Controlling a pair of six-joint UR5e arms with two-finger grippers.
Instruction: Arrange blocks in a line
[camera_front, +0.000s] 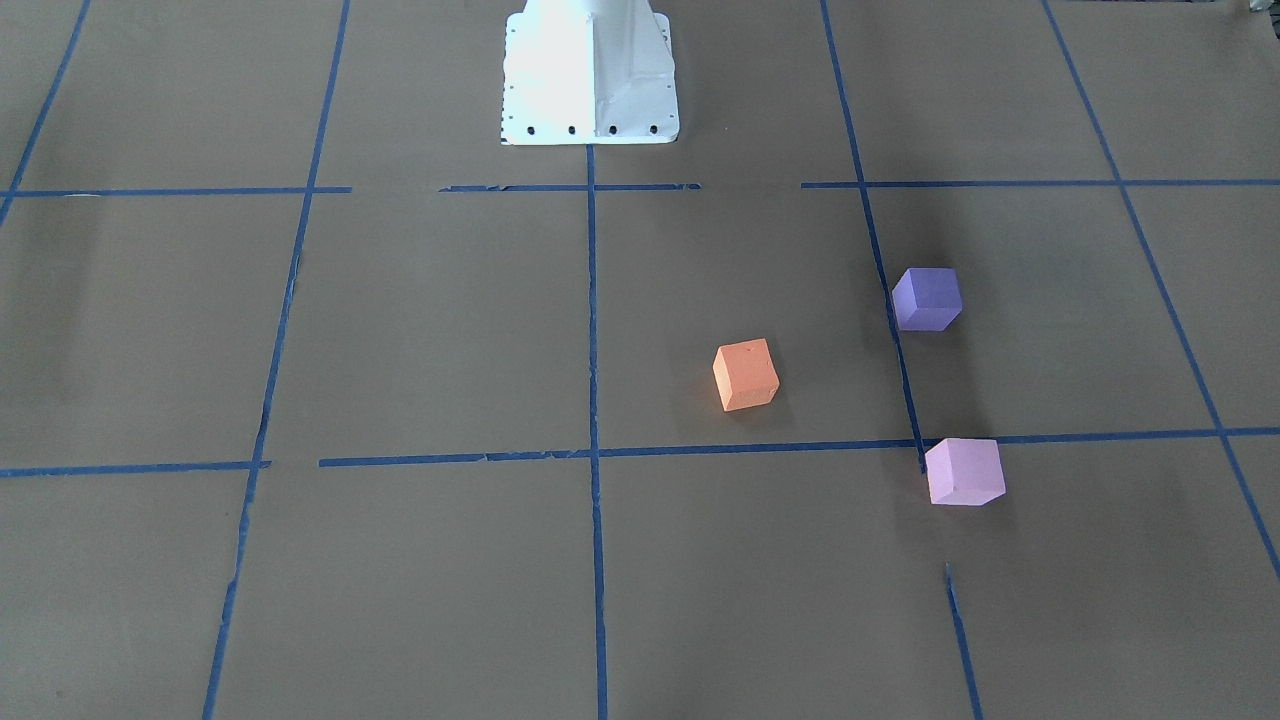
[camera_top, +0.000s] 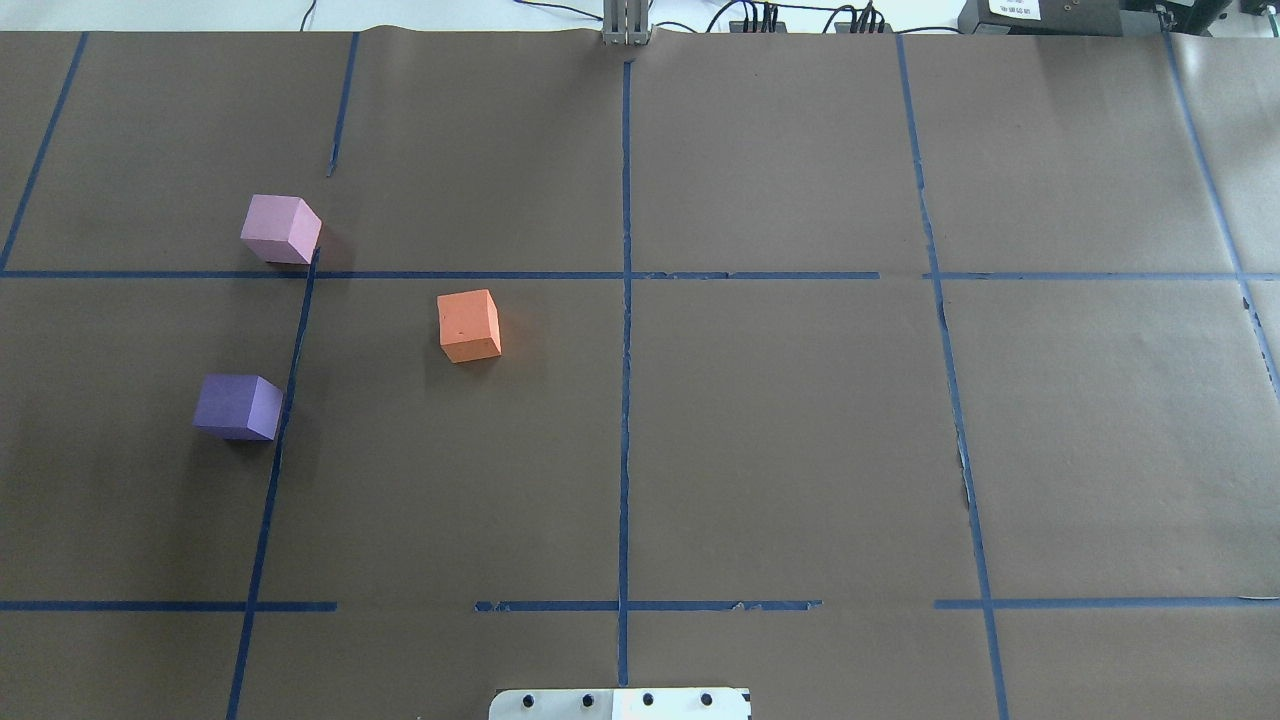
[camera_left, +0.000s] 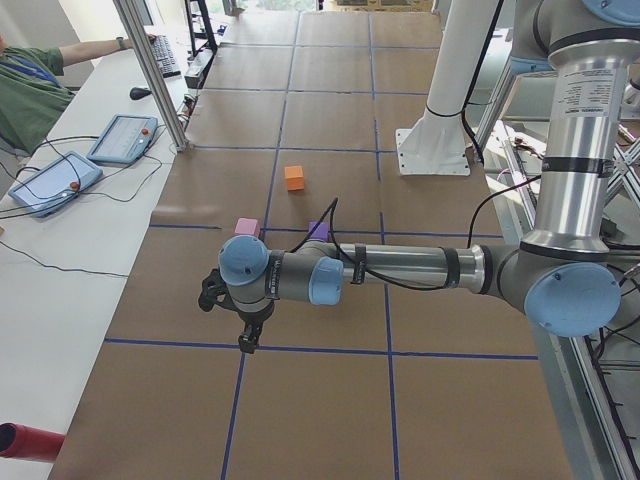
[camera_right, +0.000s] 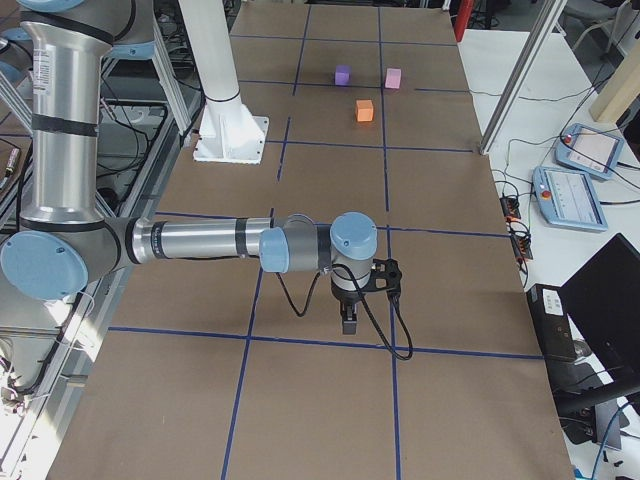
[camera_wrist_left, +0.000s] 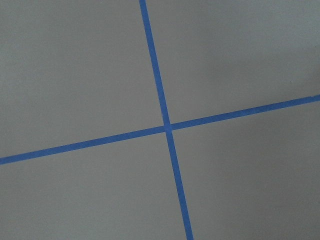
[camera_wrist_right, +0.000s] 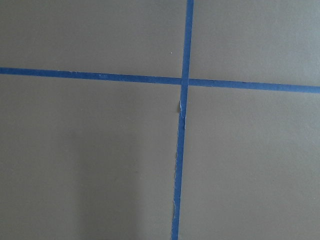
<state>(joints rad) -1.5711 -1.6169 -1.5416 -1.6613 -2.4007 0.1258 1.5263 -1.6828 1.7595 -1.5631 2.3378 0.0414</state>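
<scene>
Three cubes lie apart on the brown paper, on my left half of the table. The orange block (camera_top: 469, 325) (camera_front: 745, 374) is nearest the centre line. The dark purple block (camera_top: 238, 406) (camera_front: 927, 299) lies closer to my base. The light pink block (camera_top: 281, 229) (camera_front: 964, 471) lies farther out, at a tape crossing. My left gripper (camera_left: 245, 340) hangs over the table's left end, well away from the blocks. My right gripper (camera_right: 347, 322) hangs over the far right end. I cannot tell whether either is open or shut. Both wrist views show only paper and tape.
Blue tape lines (camera_top: 625, 300) divide the paper into a grid. The white robot base (camera_front: 590, 70) stands at the near middle edge. Teach pendants (camera_left: 122, 138) (camera_right: 590, 150) and cables lie on the side benches. A person (camera_left: 20, 90) sits beyond the table's far side.
</scene>
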